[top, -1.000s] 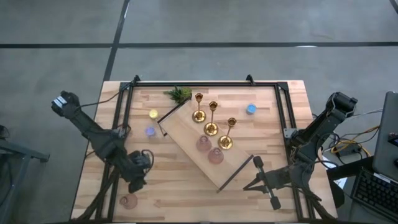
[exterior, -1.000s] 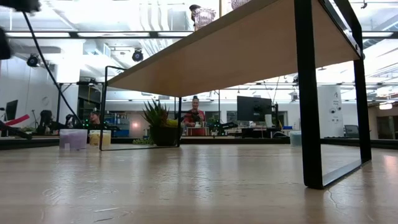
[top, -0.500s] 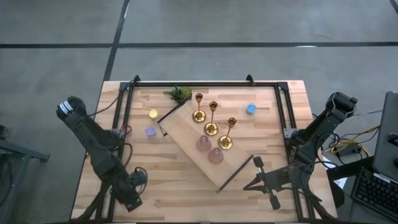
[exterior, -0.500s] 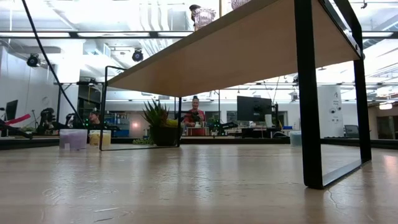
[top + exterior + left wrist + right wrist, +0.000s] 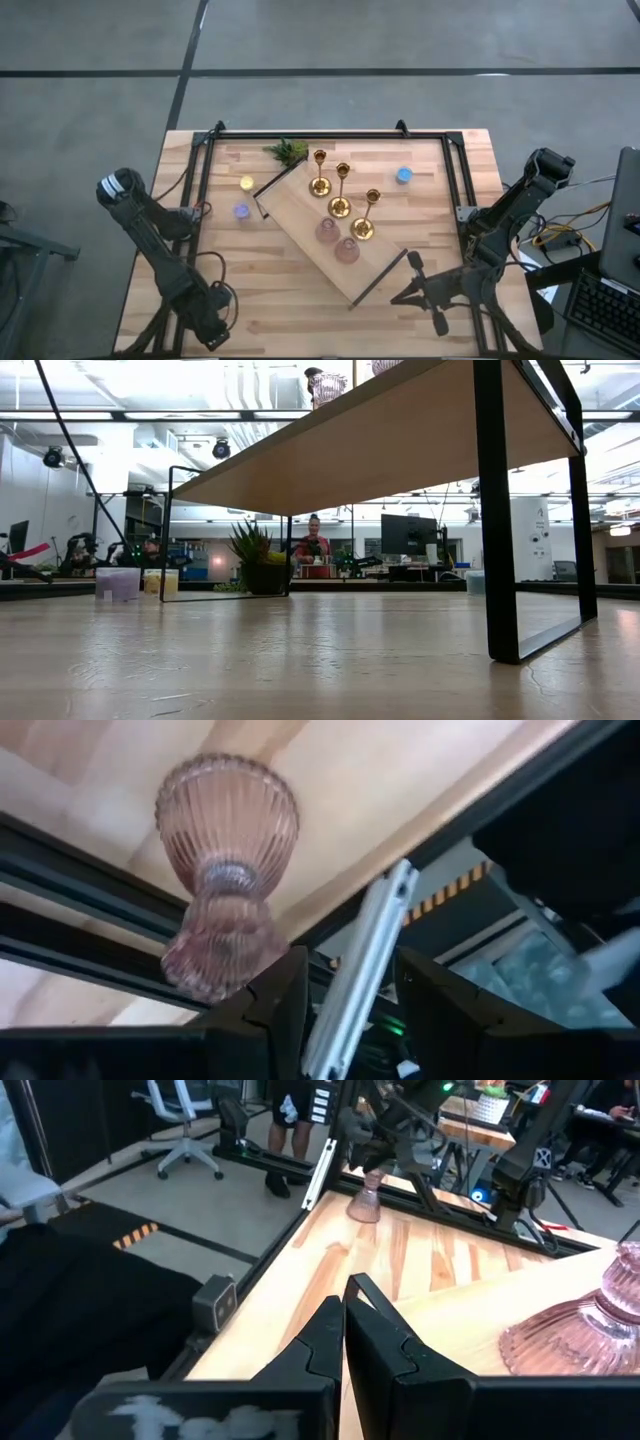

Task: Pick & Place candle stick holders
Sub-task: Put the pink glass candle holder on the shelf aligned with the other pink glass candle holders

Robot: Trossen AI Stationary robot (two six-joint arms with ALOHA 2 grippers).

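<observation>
Three gold candle stick holders [image 5: 341, 190] and two pink glass cups [image 5: 337, 241] stand on a wooden shelf [image 5: 300, 215] with black legs. A third pink glass cup [image 5: 225, 860] stands on its wide ribbed end at the table's near left corner [image 5: 365, 1202]. In the high view it is hidden under my left gripper [image 5: 212, 328]. That gripper [image 5: 350, 970] is open just above the cup. The cup's narrow top is beside one finger [image 5: 280, 995], outside the gap. My right gripper [image 5: 345, 1315] is shut and waits near the shelf's near right end [image 5: 405, 295]. My left gripper comes down slanting over the cup at the near left corner. One finger [image 5: 285, 985] stands right beside the cup's narrow top [image 5: 215, 955]. Whether they touch, I cannot tell. Nothing lies between the fingers.
A yellow tealight [image 5: 247, 183] and a purple one [image 5: 241, 211] lie left of the shelf, and a blue one [image 5: 403, 175] lies right of it. A green sprig [image 5: 288, 152] is at the far side. A black frame rail [image 5: 80, 885] edges the table.
My left gripper has moved toward the table's near edge and its left corner. It has rolled its wrist and now covers the pink cup that showed there in the high view. The cup has stayed in place.
</observation>
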